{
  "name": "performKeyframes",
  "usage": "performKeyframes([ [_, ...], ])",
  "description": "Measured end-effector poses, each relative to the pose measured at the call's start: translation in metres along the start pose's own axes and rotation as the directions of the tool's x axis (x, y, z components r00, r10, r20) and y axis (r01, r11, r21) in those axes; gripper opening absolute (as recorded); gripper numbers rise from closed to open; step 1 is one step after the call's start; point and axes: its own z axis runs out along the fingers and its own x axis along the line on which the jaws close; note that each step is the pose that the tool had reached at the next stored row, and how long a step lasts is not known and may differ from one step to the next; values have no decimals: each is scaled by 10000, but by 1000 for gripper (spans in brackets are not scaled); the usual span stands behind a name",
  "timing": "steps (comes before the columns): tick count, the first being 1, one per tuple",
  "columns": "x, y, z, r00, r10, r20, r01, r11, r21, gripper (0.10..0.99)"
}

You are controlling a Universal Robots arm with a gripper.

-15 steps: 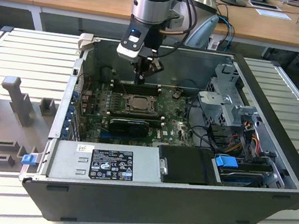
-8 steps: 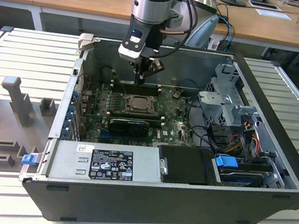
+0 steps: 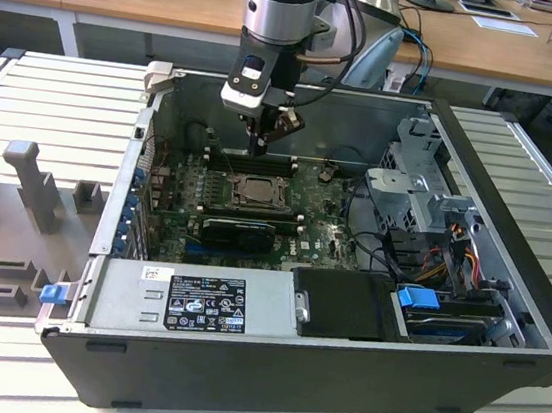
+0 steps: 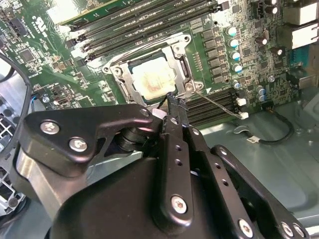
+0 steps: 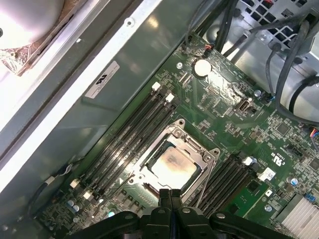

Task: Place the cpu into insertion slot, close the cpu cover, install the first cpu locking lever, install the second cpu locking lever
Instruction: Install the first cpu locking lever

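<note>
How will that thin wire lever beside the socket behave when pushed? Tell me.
Likely springy: the lever is a thin bare wire rod. Probably light, and apt to slip off the gripper, since it looks smooth and round.

Smudged matt silvery metal top on the cpu (image 5: 172,167), dull grey metal cpu cover (image 5: 194,144), glossy green motherboard (image 5: 219,104), matt black gripper (image 5: 170,193)

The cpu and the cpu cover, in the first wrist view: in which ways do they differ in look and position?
The small square cpu with the pale silvery top is solid, with a brownish smear; the thin grey metal cpu cover frame has an open central window. The cover is wider than the cpu. The cpu sits inside the window; the cover lies around it. Both are square and lie flat.
</note>
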Motion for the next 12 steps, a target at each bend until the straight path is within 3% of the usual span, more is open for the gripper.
performKeyframes([
  [12,-2,-2,0,9973,-739,-17,739,9973,13,106],
])
